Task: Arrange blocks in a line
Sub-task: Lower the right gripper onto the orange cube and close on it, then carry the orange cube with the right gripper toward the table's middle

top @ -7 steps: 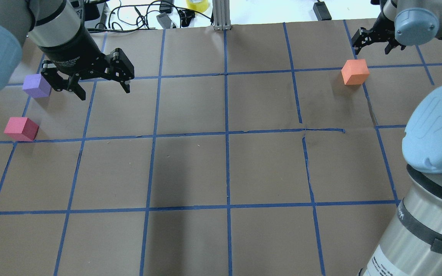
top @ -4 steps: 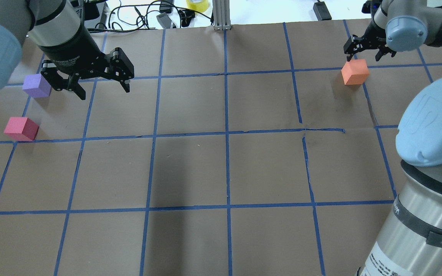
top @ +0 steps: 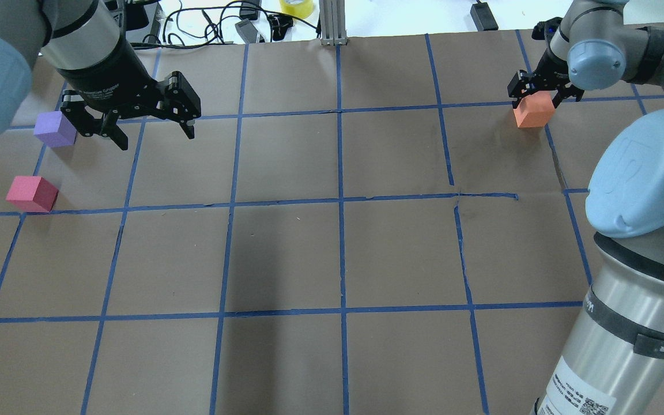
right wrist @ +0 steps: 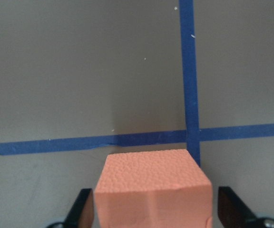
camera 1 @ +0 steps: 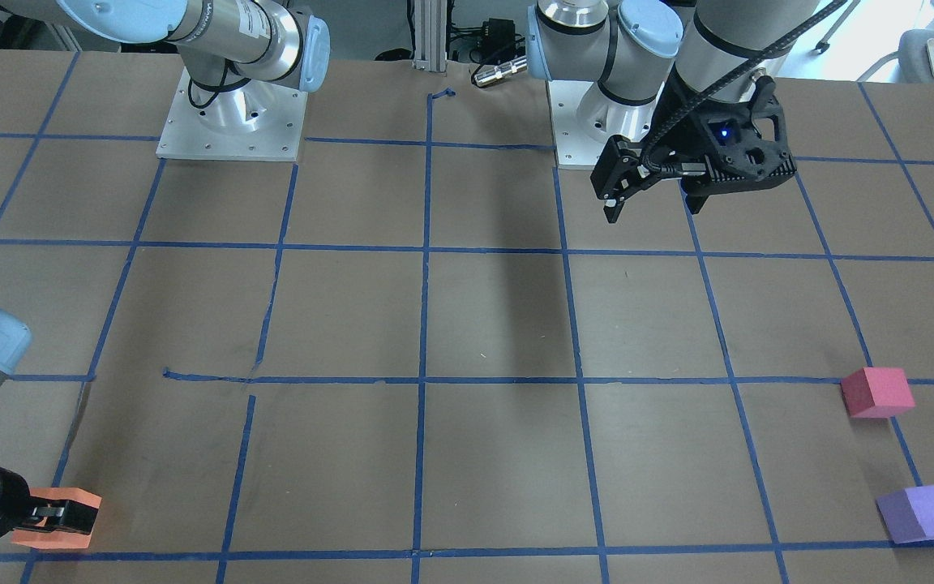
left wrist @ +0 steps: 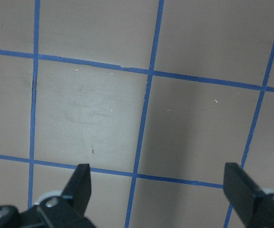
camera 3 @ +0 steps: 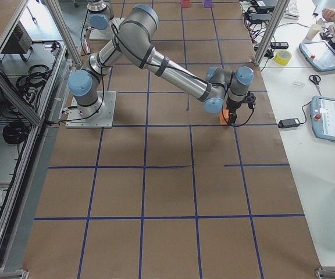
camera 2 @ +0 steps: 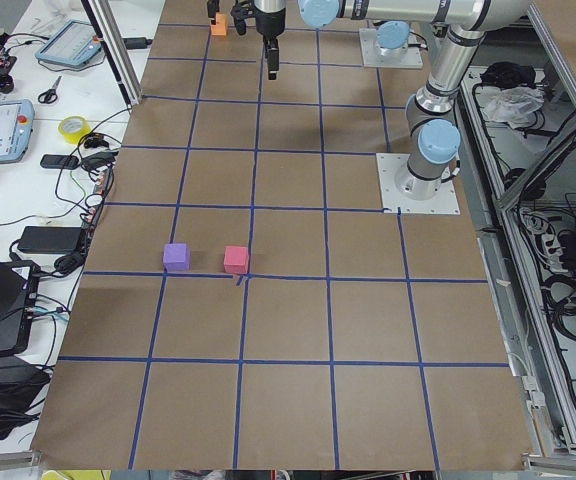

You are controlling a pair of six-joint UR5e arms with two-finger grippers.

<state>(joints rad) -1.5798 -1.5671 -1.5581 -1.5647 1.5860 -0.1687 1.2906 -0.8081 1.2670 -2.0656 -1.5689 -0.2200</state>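
Note:
The orange block (top: pixel 534 110) sits at the far right of the table. My right gripper (top: pixel 539 98) is open and lowered over it, one finger on each side. In the right wrist view the orange block (right wrist: pixel 151 190) fills the space between the fingers (right wrist: pixel 82 209), with a small gap on each side. The purple block (top: pixel 54 128) and the reddish-pink block (top: pixel 31 193) sit at the far left, apart from each other. My left gripper (top: pixel 156 139) is open and empty, held high over the table, well away from the purple block. The left wrist view shows only bare paper between its fingers (left wrist: pixel 80 183).
The table is brown paper with a blue tape grid (top: pixel 340 199). Cables, a yellow tape roll (top: pixel 297 7) and an aluminium post (top: pixel 332 23) lie beyond the far edge. The arm bases (camera 1: pixel 232 122) stand at the robot's side of the table.
My right gripper has moved left and down from behind the orange block and now straddles it. The left arm and all three blocks have not moved.

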